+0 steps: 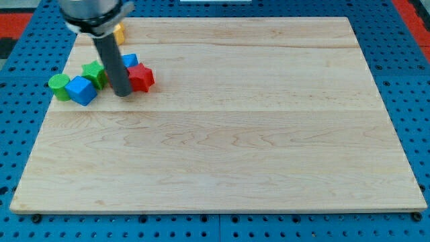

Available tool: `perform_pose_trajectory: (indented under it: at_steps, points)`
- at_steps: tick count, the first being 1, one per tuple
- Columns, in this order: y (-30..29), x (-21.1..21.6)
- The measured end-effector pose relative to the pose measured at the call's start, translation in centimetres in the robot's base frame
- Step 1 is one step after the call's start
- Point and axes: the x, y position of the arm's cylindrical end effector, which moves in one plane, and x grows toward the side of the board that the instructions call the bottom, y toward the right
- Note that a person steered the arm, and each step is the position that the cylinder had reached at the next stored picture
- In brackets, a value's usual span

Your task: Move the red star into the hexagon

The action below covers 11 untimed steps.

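The red star (142,77) lies on the wooden board at the view's upper left. My tip (122,93) rests on the board just left of the star, touching or nearly touching it. A blue block (130,61) sits right behind the star, partly hidden by the rod. A yellow block (119,32), possibly the hexagon, shows partly behind the rod near the board's top edge. Its shape is mostly hidden.
A green star-like block (94,73), a blue cube (82,90) and a green cylinder (59,87) cluster left of my tip. The board (235,134) lies on a blue pegboard with a red border.
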Motion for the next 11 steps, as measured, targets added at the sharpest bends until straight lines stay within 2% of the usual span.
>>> perform_pose_trajectory:
  at_steps: [1,2,3,4,5,6,7,8,10,11]
  points:
    - [5.2,-0.9]
    - [3.2,-2.7]
    - [4.8,0.9]
    - [-0.1,1.5]
    - [-0.6,-2.4]
    - [4.5,-5.4]
    - [6.2,-8.5]
    - [3.2,-10.1]
    - [2.9,-9.6]
    - [-0.9,-9.7]
